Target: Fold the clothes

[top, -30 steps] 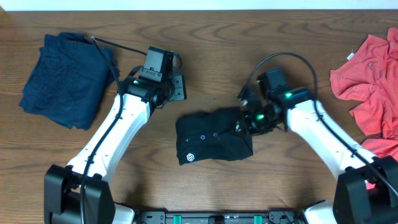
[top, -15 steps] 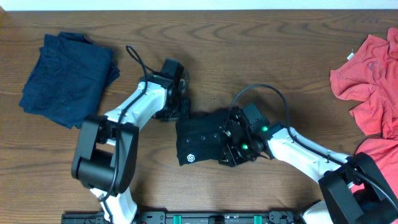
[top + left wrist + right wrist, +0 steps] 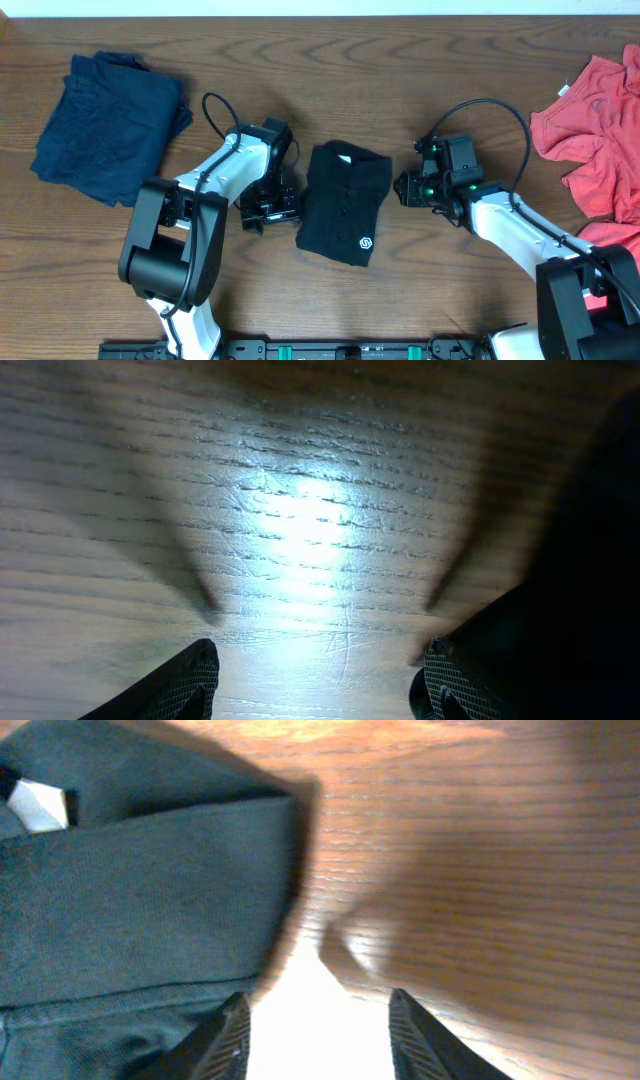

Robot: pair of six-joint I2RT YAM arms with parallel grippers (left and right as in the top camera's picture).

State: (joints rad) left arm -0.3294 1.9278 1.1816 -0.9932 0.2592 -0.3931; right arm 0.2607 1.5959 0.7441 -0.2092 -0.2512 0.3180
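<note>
I see left hand [image 3: 268, 210] and right hand [image 3: 408, 188] parted, empty; black shirt [image 3: 345, 205] looks soft, light, so I'd pinch a folded edge.

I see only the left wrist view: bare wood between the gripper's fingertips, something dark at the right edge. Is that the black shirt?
Observer: Most likely. Overhead, the black shirt lies folded, close beside the left gripper.
Operator: Does the right gripper hold it?
Observer: No, the right gripper is open above the table, at the shirt's edge.
Operator: Other clothes?
Observer: A navy-blue garment far left, a coral-red garment far right.
</note>
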